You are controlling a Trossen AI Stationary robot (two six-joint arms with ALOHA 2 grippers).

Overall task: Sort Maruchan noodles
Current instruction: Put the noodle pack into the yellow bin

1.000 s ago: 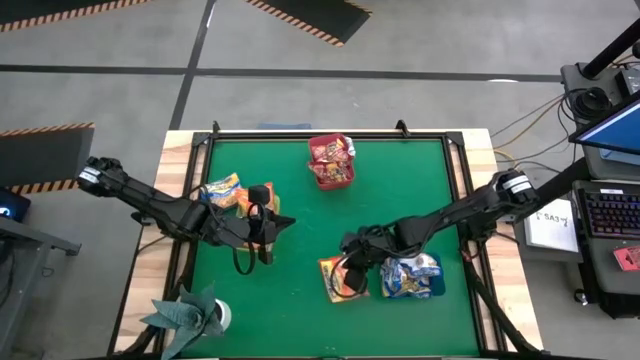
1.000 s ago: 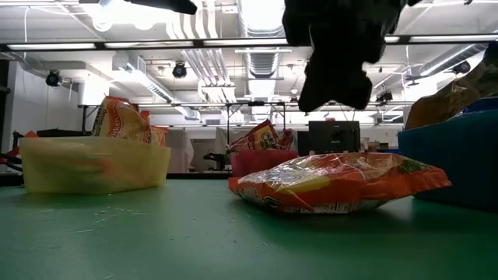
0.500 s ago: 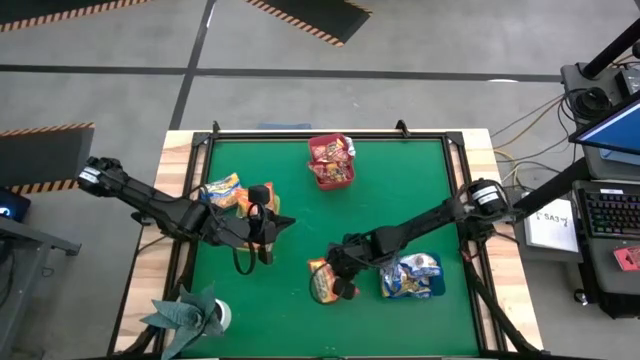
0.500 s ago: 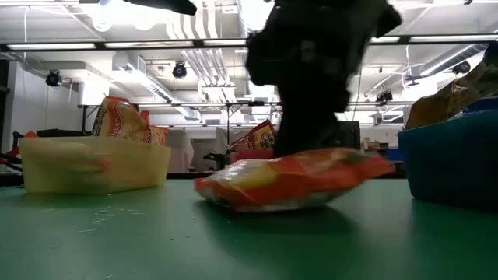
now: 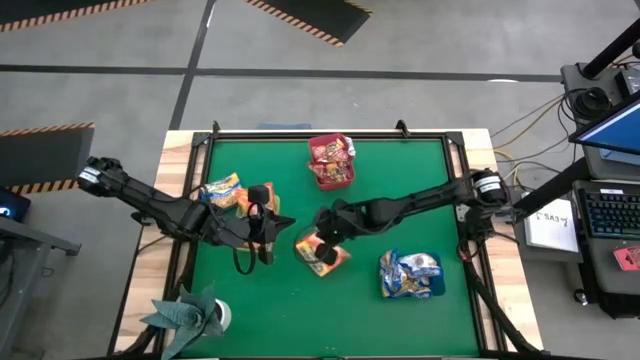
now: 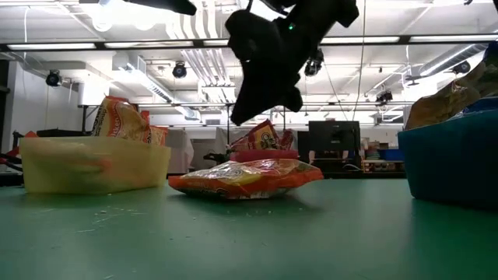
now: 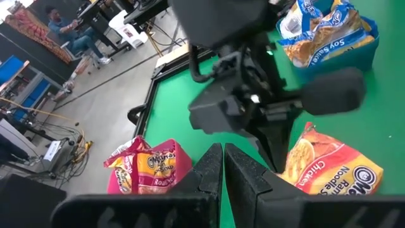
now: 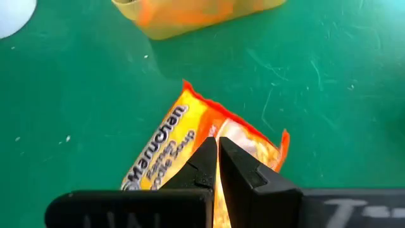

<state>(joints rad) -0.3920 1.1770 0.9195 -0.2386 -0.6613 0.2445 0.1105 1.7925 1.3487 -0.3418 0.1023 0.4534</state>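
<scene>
Most of the sorting looks done from where I stand: the plain yellow-green plastic tray point(image 5: 226, 192) near the table's left edge already has orange-wrapped ramen packets point(image 6: 124, 122) standing up in it, the red plastic tray point(image 5: 331, 163) at the far middle is full of dark red and pink packets point(image 7: 147, 166), and the blue plastic tray point(image 5: 411, 277) toward the near right holds blue-and-yellow packets point(image 7: 324, 25). What seems to be left is one loose orange crinkly Maruchan packet point(image 5: 322, 251), lying flat on the green table mat point(image 5: 400, 200) near the middle, between the yellow-green tray and the blue one and apart from both. The right gripper point(image 5: 328, 232) hangs just above that packet with its two dark fingers pressed together and nothing held between them; in the level view its tip sits clear above the wrapper, though from the wrist camera I can't quite tell whether the tips brush the plastic. The left gripper point(image 5: 262, 222) waits beside the yellow-green tray, fingers likewise closed and empty, pointing across toward the packet. I'd judge the job is in its last stretch: the orange packet needs to reach the yellow-green tray with its fellows, and I see no other stray packets on the mat.
</scene>
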